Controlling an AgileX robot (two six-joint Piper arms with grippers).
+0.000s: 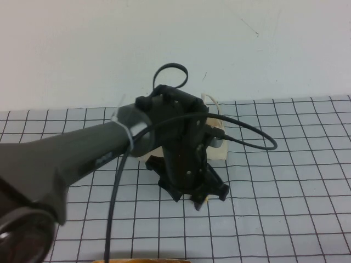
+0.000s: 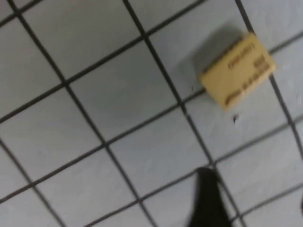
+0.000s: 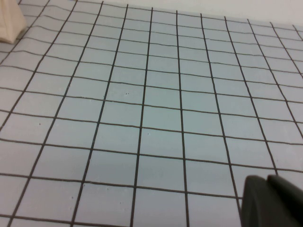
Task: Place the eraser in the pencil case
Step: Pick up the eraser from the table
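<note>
The eraser (image 2: 239, 71), a small yellow-tan block with dark print, lies flat on the grid mat. In the left wrist view it is clear of the fingers. In the high view only a yellow sliver of the eraser (image 1: 201, 205) shows under my left gripper (image 1: 197, 198), which points down at the mat, open and empty. One dark fingertip (image 2: 208, 198) shows in the left wrist view. The cream-white pencil case (image 1: 220, 152) lies just behind the left arm, mostly hidden by it. My right gripper (image 3: 266, 189) is shut and empty, low over bare mat, out of the high view.
The grid mat (image 1: 285, 186) covers the table up to a white back wall. A black cable (image 1: 252, 137) loops from the left wrist over the pencil case. A corner of the pencil case (image 3: 9, 21) shows in the right wrist view.
</note>
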